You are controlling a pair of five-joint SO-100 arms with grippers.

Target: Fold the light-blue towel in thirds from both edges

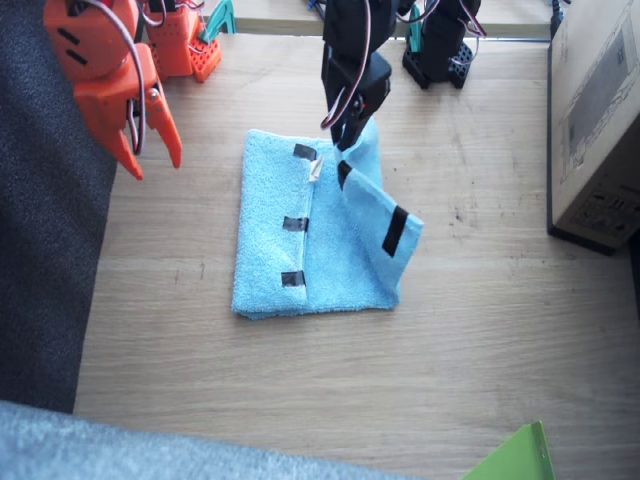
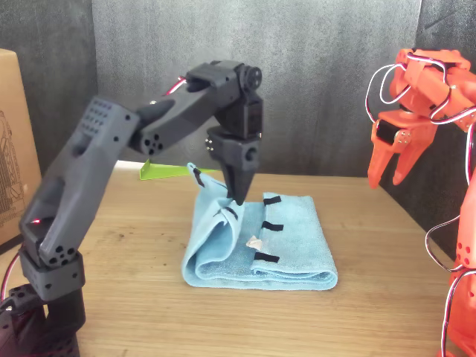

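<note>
The light-blue towel (image 1: 300,240) (image 2: 294,223) lies on the wooden table. One short edge is folded over onto its middle, showing three black tape strips (image 1: 295,224) and a small white tag. My left gripper (image 1: 347,135) (image 2: 240,195), black, is shut on the other short edge and holds it lifted above the towel. That flap hangs curled, with a tape strip (image 1: 395,230) showing. My right gripper (image 1: 148,160) (image 2: 389,177), orange, hangs open in the air off the towel's far corner, holding nothing.
A cardboard box (image 1: 600,120) (image 2: 15,149) stands at the table edge beyond the left arm. A green sheet (image 1: 515,455) (image 2: 163,169) lies near the front corner. Dark carpet (image 1: 40,250) borders the table on the right arm's side.
</note>
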